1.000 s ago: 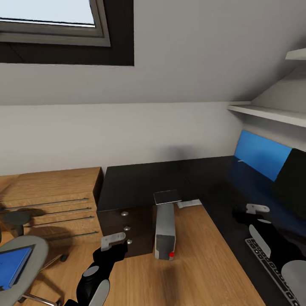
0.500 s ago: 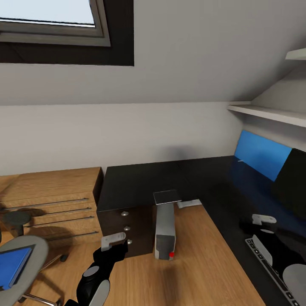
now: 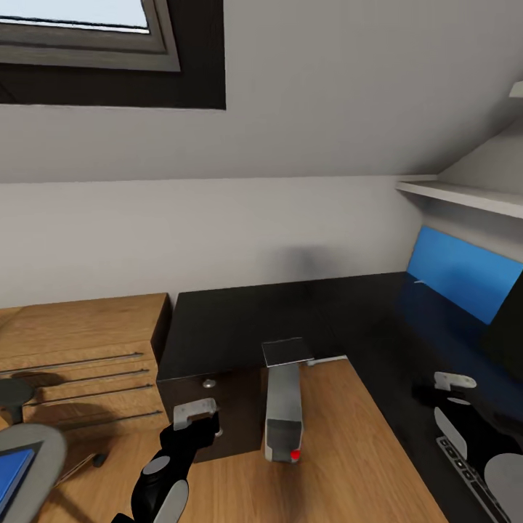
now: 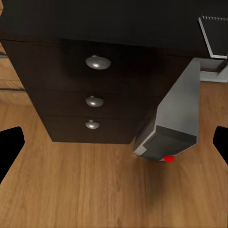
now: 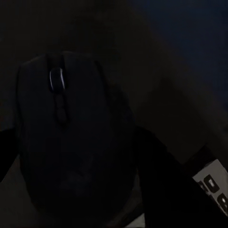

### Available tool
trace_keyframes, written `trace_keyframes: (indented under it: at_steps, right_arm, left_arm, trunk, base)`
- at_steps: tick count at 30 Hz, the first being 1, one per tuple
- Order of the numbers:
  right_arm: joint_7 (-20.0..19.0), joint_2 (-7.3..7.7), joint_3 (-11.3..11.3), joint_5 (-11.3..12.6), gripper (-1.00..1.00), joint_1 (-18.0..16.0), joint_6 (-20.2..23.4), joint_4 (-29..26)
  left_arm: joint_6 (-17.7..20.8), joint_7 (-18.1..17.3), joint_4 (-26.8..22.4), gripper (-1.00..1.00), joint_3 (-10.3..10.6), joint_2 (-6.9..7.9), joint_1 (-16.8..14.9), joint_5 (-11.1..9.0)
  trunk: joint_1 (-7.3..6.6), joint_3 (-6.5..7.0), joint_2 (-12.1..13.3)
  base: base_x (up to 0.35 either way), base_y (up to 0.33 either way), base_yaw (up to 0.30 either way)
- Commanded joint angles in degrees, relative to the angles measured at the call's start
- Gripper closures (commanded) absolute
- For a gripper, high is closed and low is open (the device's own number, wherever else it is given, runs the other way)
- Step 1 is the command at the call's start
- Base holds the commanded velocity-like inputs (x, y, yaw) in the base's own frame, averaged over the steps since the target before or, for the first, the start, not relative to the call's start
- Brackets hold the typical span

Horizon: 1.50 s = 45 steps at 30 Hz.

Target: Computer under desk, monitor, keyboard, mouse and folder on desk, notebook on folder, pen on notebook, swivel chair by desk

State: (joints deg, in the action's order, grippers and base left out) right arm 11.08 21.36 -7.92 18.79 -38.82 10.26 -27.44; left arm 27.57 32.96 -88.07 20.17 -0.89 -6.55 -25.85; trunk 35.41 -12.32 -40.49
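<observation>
The glossy black desk (image 3: pixel 240 319) runs along the wall and down the right side. The silver-grey computer (image 3: pixel 283 414) with its red light stands on the floor beside the drawer block (image 4: pixel 95 80). A dark notebook (image 3: pixel 287 351) lies just behind it. My left gripper (image 3: pixel 197 420) hangs open in front of the drawers, nothing between its fingers (image 4: pixel 9 147). Over the desk's right wing, my right gripper (image 3: pixel 447 388) is shut on the black mouse (image 5: pixel 71 137), close to the keyboard (image 3: pixel 472 472). The black monitor (image 3: pixel 508 327) stands at the right edge. At the lower left is the swivel chair (image 3: pixel 36 443) with the blue folder (image 3: pixel 11 472) on its seat.
A light-wood drawer cabinet (image 3: pixel 80 341) stands left of the desk. A blue panel (image 3: pixel 457 280) leans on the wall under white shelves (image 3: pixel 465 195). A skylight (image 3: pixel 80 29) is at the upper left. Open wood floor (image 3: pixel 349 450) lies between desk wings.
The whole view has shifted, so the camera moved. My right gripper has travelled rightward along the desk toward the keyboard. The left gripper holds its place by the drawers.
</observation>
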Motion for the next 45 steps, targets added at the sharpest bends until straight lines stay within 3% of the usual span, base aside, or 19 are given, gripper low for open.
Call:
trace_keyframes:
  at_steps: [1, 8, 17, 29, 39, 45]
  right_arm:
    - [0.6, 0.1, -0.5, 0.6, 1.0, -0.2, 0.3, 0.7]
    - [2.5, 0.25, -0.5, 0.6, 1.0, -3.0, 0.3, 6.1]
    - [6.1, 0.32, -0.5, 0.6, 1.0, -3.8, 0.7, 7.4]
    - [6.3, 0.33, -0.5, 0.6, 1.0, -3.9, 4.8, 7.5]
    - [6.3, 0.31, -0.5, 0.6, 1.0, -4.3, 5.5, 7.8]
    - [6.4, 0.32, -0.5, 0.6, 1.0, -4.6, 6.8, 7.8]
  left_arm:
    - [0.1, 0.5, -0.1, -1.0, 0.1, 0.01, -0.1, -0.5]
    - [0.1, 0.5, -0.1, -1.0, 0.0, 0.01, 0.0, -0.5]
    - [0.2, 0.5, -0.1, -1.0, 0.1, 0.01, -0.1, -0.5]
    - [0.3, 0.4, -1.9, -1.0, 0.1, -0.01, 0.0, -0.5]
    - [0.1, 0.5, -2.8, -1.0, 1.3, -0.12, 0.0, -0.5]
    - [0.1, 0.5, -2.8, -1.0, 1.4, -0.16, 0.0, -0.5]
  trunk:
    - [0.04, -0.09, -0.1]
    - [0.04, -0.09, -0.1]
    - [0.04, -0.09, -0.1]
    - [0.04, -0.09, -0.1]
    - [0.04, -0.09, -0.1]
    - [1.36, -1.17, -2.5]
  base:
    - [0.17, -0.028, 0.0]
    - [0.051, -0.065, 0.0]
    - [0.003, -0.008, 0.0]
    - [0.0, 0.0, 0.0]
    - [0.0, 0.0, 0.0]
    - [0.0, 0.0, 0.0]
